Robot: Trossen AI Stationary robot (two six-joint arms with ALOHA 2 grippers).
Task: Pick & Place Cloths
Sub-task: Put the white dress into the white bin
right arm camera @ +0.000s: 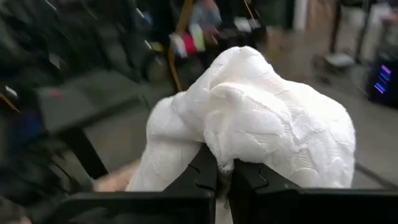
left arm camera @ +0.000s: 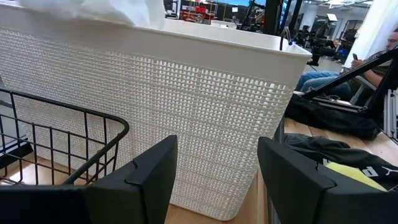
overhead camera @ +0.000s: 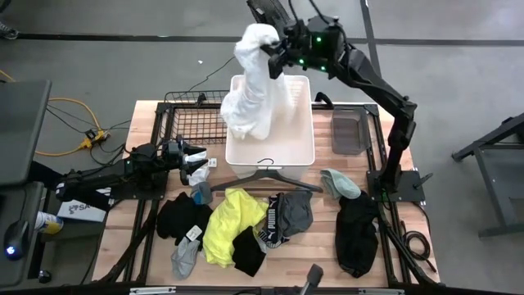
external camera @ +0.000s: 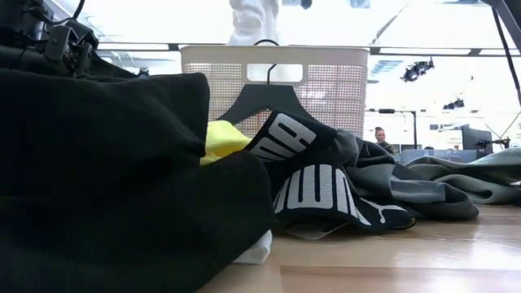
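My right gripper (overhead camera: 274, 53) is high above the far left part of the white slatted basket (overhead camera: 301, 156) and is shut on the large white lacy garment (overhead camera: 250, 82). That garment also shows at the top of the low view (external camera: 252, 20). My left gripper (overhead camera: 196, 164) is open and low, by the basket's near left corner, with the basket wall (left arm camera: 205, 112) right in front of it. On the near table lie the neon yellow cloth (overhead camera: 228, 225), black cloths (overhead camera: 180, 220) (overhead camera: 356, 238), a grey one (overhead camera: 295, 211) and a small grey one (overhead camera: 186, 258). My right gripper pinches a bunched fold near the white garment's upper end (right arm camera: 217, 155) between its two fingers, coming roughly level from the table's right. Cloth bulges over and past the fingers (right arm camera: 267, 106). The rest hangs down slack, and its lower end (overhead camera: 244, 123) bulges over the basket's left rim.
A dark grey hanger (overhead camera: 262, 174) lies against the basket's near wall. A black wire rack (overhead camera: 192, 123) stands left of the basket and a grey tray (overhead camera: 348, 131) to its right. A grey-green cloth (overhead camera: 340, 184) lies near the right arm's base. People sit in the room behind (left arm camera: 348, 68).
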